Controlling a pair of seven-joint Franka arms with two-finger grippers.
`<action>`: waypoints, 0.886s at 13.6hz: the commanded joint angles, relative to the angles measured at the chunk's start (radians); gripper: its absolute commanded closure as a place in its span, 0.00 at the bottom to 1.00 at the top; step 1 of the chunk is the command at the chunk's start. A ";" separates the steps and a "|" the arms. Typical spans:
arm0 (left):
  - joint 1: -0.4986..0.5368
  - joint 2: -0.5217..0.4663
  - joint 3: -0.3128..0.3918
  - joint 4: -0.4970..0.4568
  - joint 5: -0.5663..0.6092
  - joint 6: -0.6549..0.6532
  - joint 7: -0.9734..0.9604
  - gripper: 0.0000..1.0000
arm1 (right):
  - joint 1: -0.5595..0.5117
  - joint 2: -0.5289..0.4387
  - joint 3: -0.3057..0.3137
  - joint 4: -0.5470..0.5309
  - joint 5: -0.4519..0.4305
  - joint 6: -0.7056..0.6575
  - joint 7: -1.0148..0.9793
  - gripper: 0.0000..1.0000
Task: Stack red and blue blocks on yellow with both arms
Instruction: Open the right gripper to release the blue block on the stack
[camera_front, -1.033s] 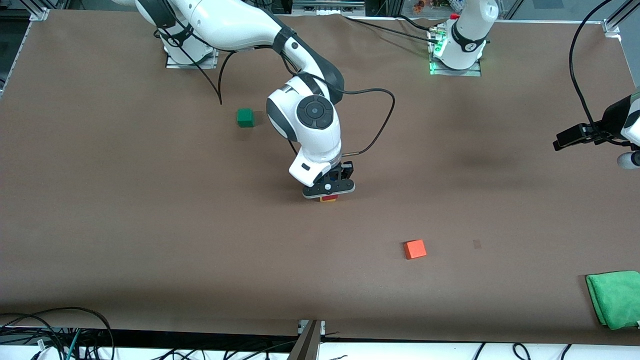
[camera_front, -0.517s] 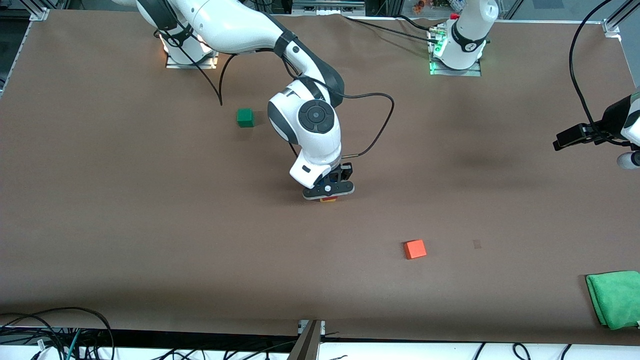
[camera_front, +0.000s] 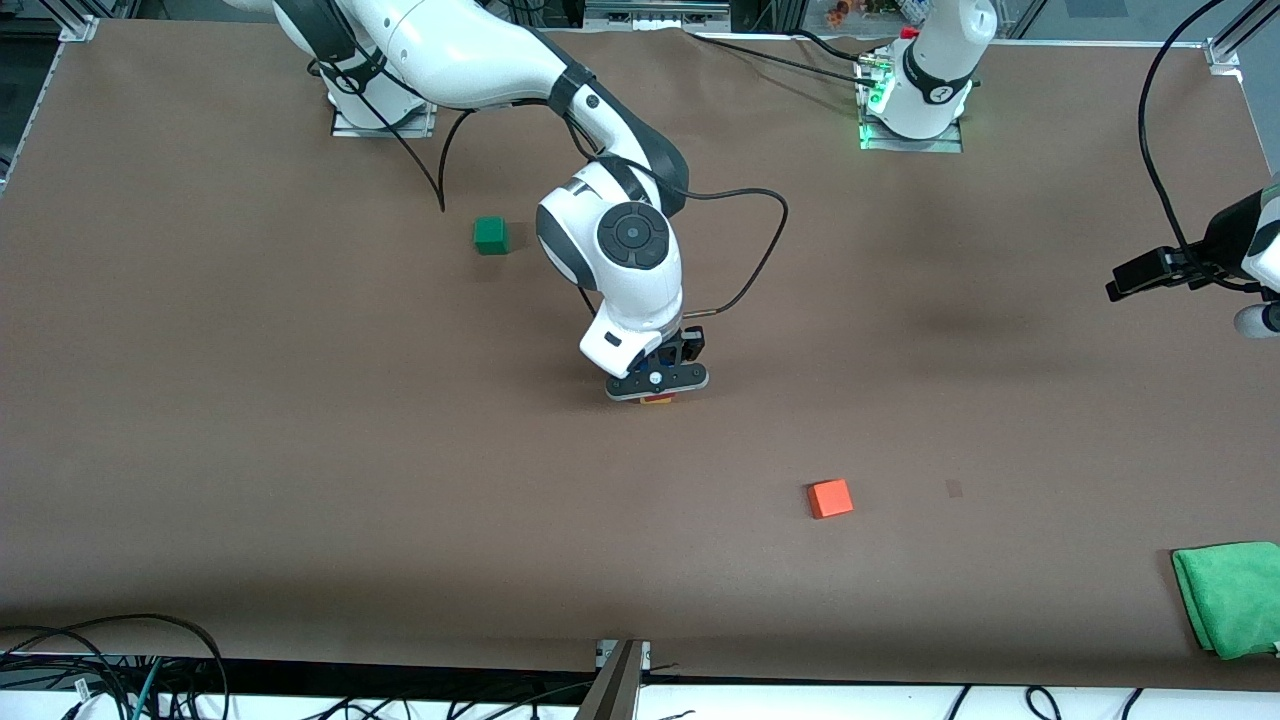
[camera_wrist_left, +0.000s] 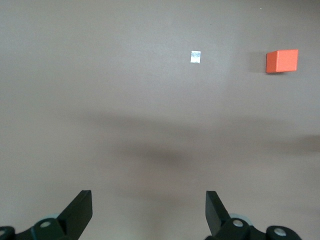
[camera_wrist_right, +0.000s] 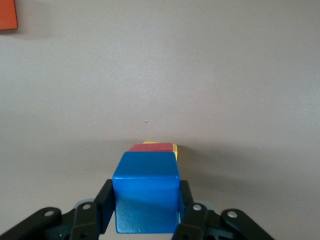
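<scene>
Right end effector (camera_wrist_right: 146, 212) clamped on the blue block (camera_wrist_right: 146, 192), hanging low over mid-surface, directly above the red block (camera_wrist_right: 151, 147), which sits on the yellow block (camera_wrist_right: 174, 150). Grip kept, most likely so blue can be lined up square before release; whether blue touches red cannot be told. Left end effector (camera_wrist_left: 149, 212) spread wide and empty, waiting high over bare surface (camera_front: 300, 450) at the left arm's end, clear of the stack. Orange cube (camera_front: 830, 498), green cube (camera_front: 490, 235) and green cloth (camera_front: 1230, 597) lie apart, not involved
</scene>
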 joint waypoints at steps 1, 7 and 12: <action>-0.001 -0.007 -0.001 -0.003 0.011 -0.001 0.007 0.00 | 0.005 0.011 0.000 0.015 -0.010 0.000 -0.003 0.59; -0.001 -0.007 -0.001 -0.003 0.014 -0.001 0.007 0.00 | 0.012 0.005 -0.001 0.021 -0.009 0.000 0.005 0.01; -0.001 -0.007 0.001 -0.003 0.015 -0.003 0.007 0.00 | 0.008 -0.069 -0.007 0.026 -0.004 -0.104 -0.009 0.00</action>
